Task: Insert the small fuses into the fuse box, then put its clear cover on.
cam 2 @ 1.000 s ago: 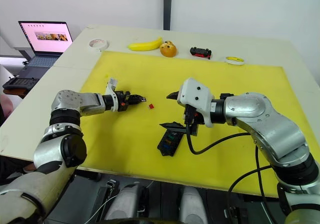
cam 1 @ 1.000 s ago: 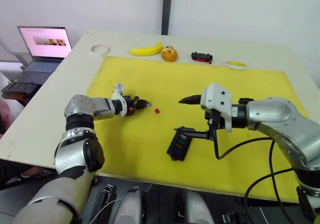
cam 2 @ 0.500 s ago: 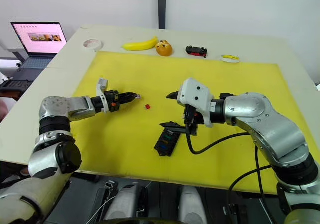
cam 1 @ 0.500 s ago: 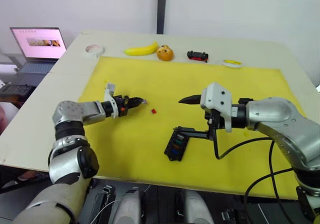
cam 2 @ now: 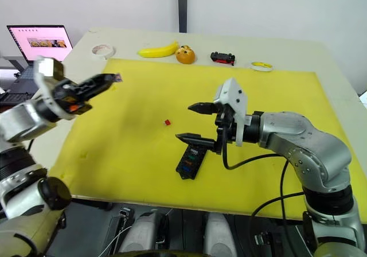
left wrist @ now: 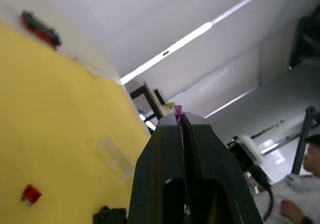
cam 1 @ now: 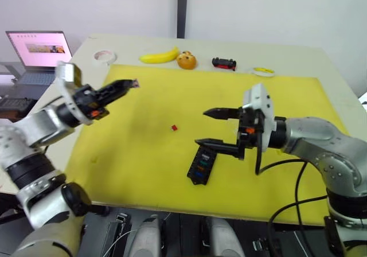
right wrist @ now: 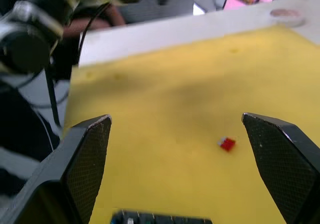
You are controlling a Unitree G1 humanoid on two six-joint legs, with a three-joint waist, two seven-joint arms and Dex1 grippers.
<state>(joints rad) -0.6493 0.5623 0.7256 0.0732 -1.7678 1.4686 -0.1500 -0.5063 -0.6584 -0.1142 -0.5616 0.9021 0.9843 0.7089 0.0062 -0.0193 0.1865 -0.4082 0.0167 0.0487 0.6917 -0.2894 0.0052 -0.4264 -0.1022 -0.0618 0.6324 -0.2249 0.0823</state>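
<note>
A: Item one, left claw (cam 1: pixel 129 85)?
B: Raised above the left part of the yellow mat (cam 1: pixel 287 105), fingers pressed together on a tiny purple fuse (left wrist: pixel 178 109) that sticks out at their tips.

A: Item two, right claw (cam 1: pixel 209 128)?
B: Spread wide, nothing between the fingers. One fingertip (cam 1: pixel 207 113) sits higher, the other just above the far end of the fuse box (cam 1: pixel 202 166).

A: The fuse box itself?
B: Black block, lying on the mat near its front edge, a few coloured fuses already in its slots.

A: Loose parts?
B: One red fuse (cam 1: pixel 174 128) on the mat, between the two claws, apart from the box. The clear cover (left wrist: pixel 112 156) shows faintly as a pale rectangular outline on the mat in the left wrist view.

A: Other stock on the counter (cam 1: pixel 298 56)?
B: Along the far side: tape roll (cam 1: pixel 104 56), banana (cam 1: pixel 157 57), orange (cam 1: pixel 185 61), black-and-red toy car (cam 1: pixel 223 64), small yellow ring (cam 1: pixel 264 71). A laptop (cam 1: pixel 39 50) stands off the counter's left.
</note>
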